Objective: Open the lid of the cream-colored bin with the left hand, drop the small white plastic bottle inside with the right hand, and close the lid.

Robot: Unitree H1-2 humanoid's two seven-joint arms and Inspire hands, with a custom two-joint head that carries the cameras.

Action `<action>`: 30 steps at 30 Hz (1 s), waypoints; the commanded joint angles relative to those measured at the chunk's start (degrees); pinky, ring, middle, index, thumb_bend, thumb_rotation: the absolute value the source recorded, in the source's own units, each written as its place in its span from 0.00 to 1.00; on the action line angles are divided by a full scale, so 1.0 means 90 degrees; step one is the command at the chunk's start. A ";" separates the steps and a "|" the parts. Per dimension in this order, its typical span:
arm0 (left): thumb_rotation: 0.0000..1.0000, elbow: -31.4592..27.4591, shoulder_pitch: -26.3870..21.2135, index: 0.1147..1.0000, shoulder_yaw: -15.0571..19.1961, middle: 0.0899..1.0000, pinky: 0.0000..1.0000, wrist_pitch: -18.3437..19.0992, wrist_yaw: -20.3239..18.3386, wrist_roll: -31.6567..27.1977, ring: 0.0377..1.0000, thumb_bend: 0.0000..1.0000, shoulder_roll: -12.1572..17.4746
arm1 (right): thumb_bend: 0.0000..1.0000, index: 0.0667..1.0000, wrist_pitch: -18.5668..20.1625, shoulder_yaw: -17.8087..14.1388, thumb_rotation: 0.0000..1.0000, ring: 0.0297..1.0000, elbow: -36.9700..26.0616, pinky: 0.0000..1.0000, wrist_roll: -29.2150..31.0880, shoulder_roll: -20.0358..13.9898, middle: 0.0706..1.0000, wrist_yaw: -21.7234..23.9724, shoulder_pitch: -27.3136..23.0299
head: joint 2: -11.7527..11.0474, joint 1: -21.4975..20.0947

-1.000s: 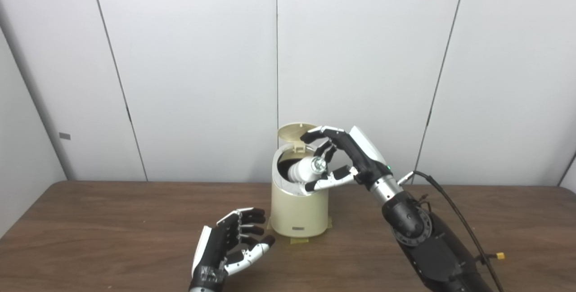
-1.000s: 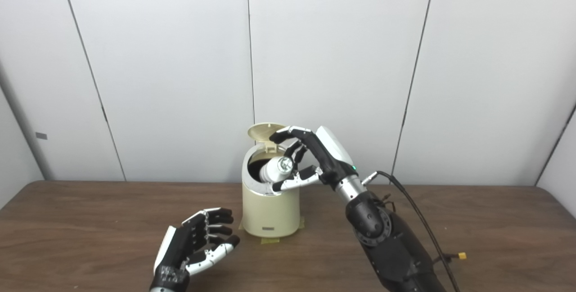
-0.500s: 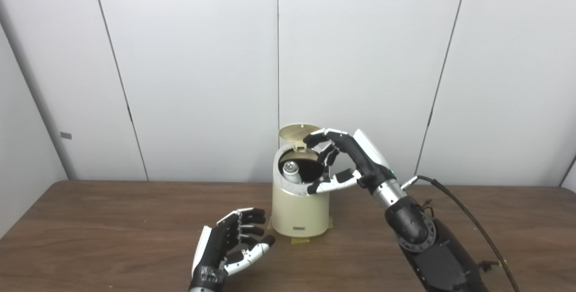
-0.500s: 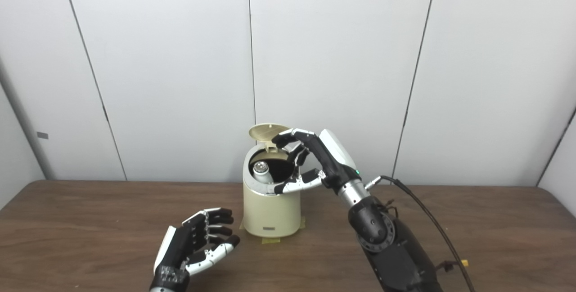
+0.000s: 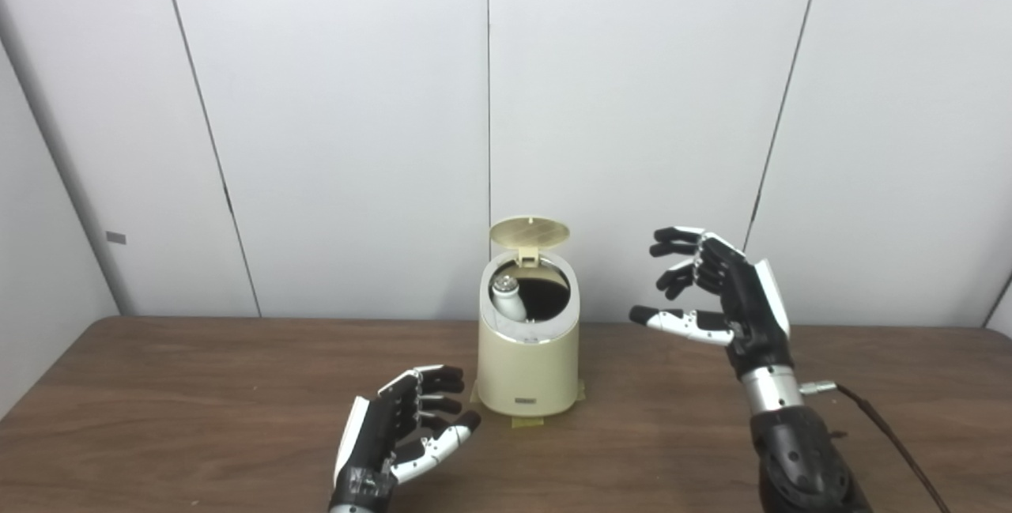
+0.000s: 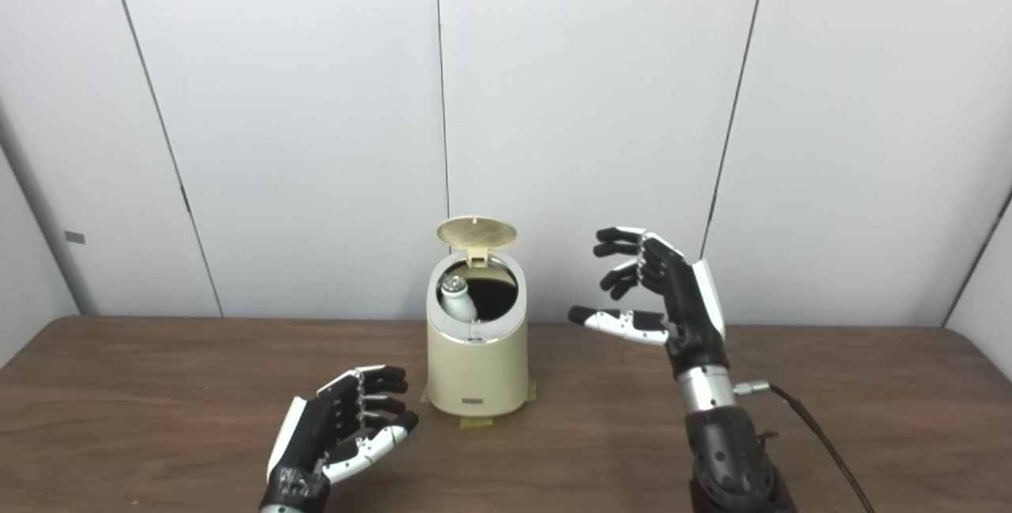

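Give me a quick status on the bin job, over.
Left hand open, low by the bin. Right hand open, clear to its right. Bottle inside, top showing. Lid up, nothing blocking it.

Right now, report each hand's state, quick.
Left hand: open, holding nothing, low over the table.
Right hand: open, holding nothing, raised to the right of the bin.

Glossy cream plastic bin (image 5: 527, 371) (shiny metal rim) on matt wooden table (image 5: 198, 410)
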 commanded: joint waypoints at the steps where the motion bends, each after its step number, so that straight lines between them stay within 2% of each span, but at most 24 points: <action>1: 0.12 -0.0267 -0.0148 0.66 0.0027 0.66 0.54 -0.0143 0.0033 -0.0016 0.62 0.61 0.0010 | 0.78 0.72 0.0218 -0.0069 0.10 0.48 -0.0374 0.47 0.0268 -0.0072 0.67 0.0183 0.0092 | 0.0006 -0.0007; 3: 0.12 -0.0269 -0.0143 0.65 0.0044 0.66 0.54 -0.0163 0.0030 -0.0052 0.62 0.62 0.0014 | 0.79 0.79 0.0527 -0.0055 0.17 0.56 -0.0600 0.52 0.0489 -0.0151 0.74 0.0457 0.0417 | 0.0002 -0.0004; 4: 0.11 -0.0267 -0.0143 0.65 0.0054 0.66 0.54 -0.0177 0.0020 -0.0083 0.62 0.62 0.0014 | 0.80 0.81 0.0595 -0.0049 0.21 0.61 -0.0677 0.58 0.0614 -0.0169 0.78 0.0591 0.0568 | 0.0005 0.0003; 5: 0.09 -0.0265 -0.0143 0.65 0.0061 0.66 0.54 -0.0190 0.0009 -0.0107 0.63 0.61 0.0015 | 0.82 0.84 0.0611 -0.0049 0.23 0.67 -0.0710 0.62 0.0716 -0.0179 0.81 0.0698 0.0681 | -0.0001 0.0010; 7: 0.09 -0.0280 -0.0140 0.65 0.0066 0.67 0.54 -0.0181 -0.0004 -0.0125 0.63 0.61 0.0023 | 0.84 0.85 0.0489 -0.0050 0.26 0.72 -0.0628 0.68 0.0841 -0.0190 0.83 0.0854 0.0845 | -0.0002 0.0028; 10: 0.10 -0.0297 -0.0135 0.66 0.0076 0.67 0.54 -0.0215 -0.0009 -0.0150 0.63 0.61 0.0031 | 0.89 0.85 0.0300 -0.0068 0.29 0.71 -0.0511 0.66 0.0931 -0.0164 0.84 0.0975 0.1015 | -0.0006 0.0041; 16: 0.14 -0.0338 -0.0163 0.66 0.0110 0.67 0.54 -0.0296 0.0015 -0.0148 0.64 0.63 0.0054 | 0.90 0.82 -0.0071 -0.0150 0.30 0.71 -0.0324 0.64 0.1249 -0.0030 0.84 0.1142 0.1249 | -0.0035 0.0145; 19: 0.21 -0.0381 -0.0250 0.73 0.0134 0.73 0.61 -0.0312 0.0007 -0.0113 0.71 0.66 0.0119 | 0.91 0.83 -0.0275 -0.0166 0.33 0.69 -0.0196 0.64 0.1270 -0.0017 0.82 0.1155 0.1270 | -0.0044 0.0175; 21: 0.29 -0.0436 -0.0368 0.80 0.0154 0.79 0.68 -0.0309 -0.0020 -0.0096 0.78 0.70 0.0208 | 0.91 0.82 -0.0361 -0.0187 0.33 0.69 -0.0134 0.64 0.1299 -0.0002 0.82 0.1146 0.1264 | -0.0049 0.0169; 25: 0.40 -0.0552 -0.0794 0.87 0.0102 0.86 0.76 -0.0104 -0.0096 0.0195 0.85 0.77 0.0509 | 0.90 0.82 -0.0371 -0.0180 0.32 0.70 -0.0165 0.65 0.1221 0.0002 0.81 0.1095 0.1247 | -0.0075 0.0136; 27: 0.44 -0.0576 -0.1093 0.92 0.0047 0.90 0.77 0.0072 -0.0152 0.0338 0.89 0.83 0.0637 | 0.90 0.81 -0.0362 -0.0167 0.32 0.70 -0.0180 0.65 0.1218 0.0007 0.81 0.1112 0.1249 | -0.0075 0.0136; 30: 0.45 -0.0472 -0.1564 0.94 -0.0054 0.93 0.78 0.0245 -0.0248 0.0459 0.91 0.87 0.0797 | 0.89 0.81 -0.0212 -0.0133 0.32 0.70 -0.0306 0.64 0.1189 0.0044 0.82 0.1102 0.1278 | -0.0124 0.0131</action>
